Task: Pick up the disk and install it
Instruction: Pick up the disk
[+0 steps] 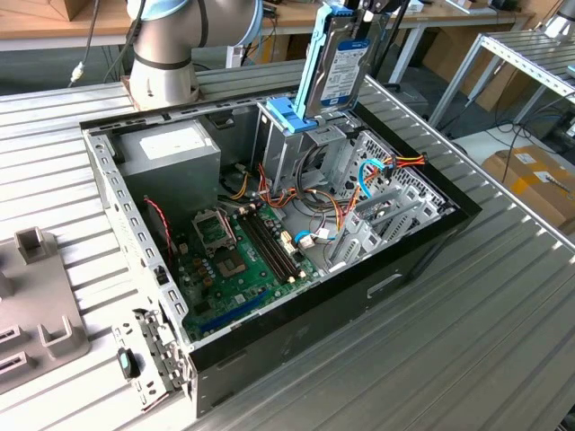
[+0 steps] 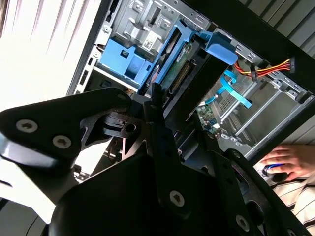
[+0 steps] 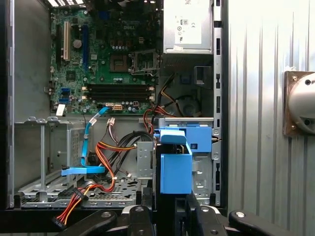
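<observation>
The disk (image 1: 345,65), a silver-grey drive with a blue-and-white label in light-blue rails, hangs on edge just above the tall metal drive cage (image 1: 301,148) of the open computer case (image 1: 422,247). My gripper (image 1: 364,11) is shut on its upper end at the frame's top. In the first wrist view the disk's blue carrier (image 3: 175,167) shows end-on between my fingers (image 3: 142,216), beside the cage's blue bracket (image 3: 199,140). In the second wrist view the disk (image 2: 184,73) runs away from my gripper (image 2: 179,118) toward the case.
Inside the case lie the green motherboard (image 1: 238,260), the grey power-supply box (image 1: 171,148) and loose orange and blue cables (image 1: 377,175). The arm's base (image 1: 166,45) stands behind the case. Grey fixtures (image 1: 36,305) sit at the exterior view's left. A person's hand (image 2: 290,160) rests beyond the case.
</observation>
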Available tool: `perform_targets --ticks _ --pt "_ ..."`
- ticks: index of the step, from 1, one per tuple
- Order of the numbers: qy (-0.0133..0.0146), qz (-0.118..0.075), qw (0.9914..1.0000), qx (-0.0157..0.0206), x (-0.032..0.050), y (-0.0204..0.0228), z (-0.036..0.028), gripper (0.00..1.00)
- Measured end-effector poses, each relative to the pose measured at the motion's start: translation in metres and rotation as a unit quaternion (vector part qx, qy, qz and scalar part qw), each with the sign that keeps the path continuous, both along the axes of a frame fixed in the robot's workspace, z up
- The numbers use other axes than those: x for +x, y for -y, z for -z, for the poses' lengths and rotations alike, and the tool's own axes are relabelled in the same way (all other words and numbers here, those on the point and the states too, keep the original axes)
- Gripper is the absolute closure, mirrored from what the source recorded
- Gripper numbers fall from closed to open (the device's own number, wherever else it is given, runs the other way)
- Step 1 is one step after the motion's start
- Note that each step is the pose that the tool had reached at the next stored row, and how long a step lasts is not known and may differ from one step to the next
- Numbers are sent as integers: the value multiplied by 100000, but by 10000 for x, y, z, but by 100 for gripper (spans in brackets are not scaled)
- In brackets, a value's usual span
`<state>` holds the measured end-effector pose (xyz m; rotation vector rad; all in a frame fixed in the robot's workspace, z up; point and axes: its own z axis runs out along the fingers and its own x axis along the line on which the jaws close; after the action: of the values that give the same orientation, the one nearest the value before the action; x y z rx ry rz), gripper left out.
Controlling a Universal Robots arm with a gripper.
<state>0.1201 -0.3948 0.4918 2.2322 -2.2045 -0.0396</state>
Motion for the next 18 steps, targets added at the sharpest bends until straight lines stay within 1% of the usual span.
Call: perform_targets --ticks 10,13,18 --pt "0 2 100000 -1 0 83 0 65" --pt "2 0 100000 -2 0 98 0 65" --pt "0 1 100000 0 0 106 0 65"
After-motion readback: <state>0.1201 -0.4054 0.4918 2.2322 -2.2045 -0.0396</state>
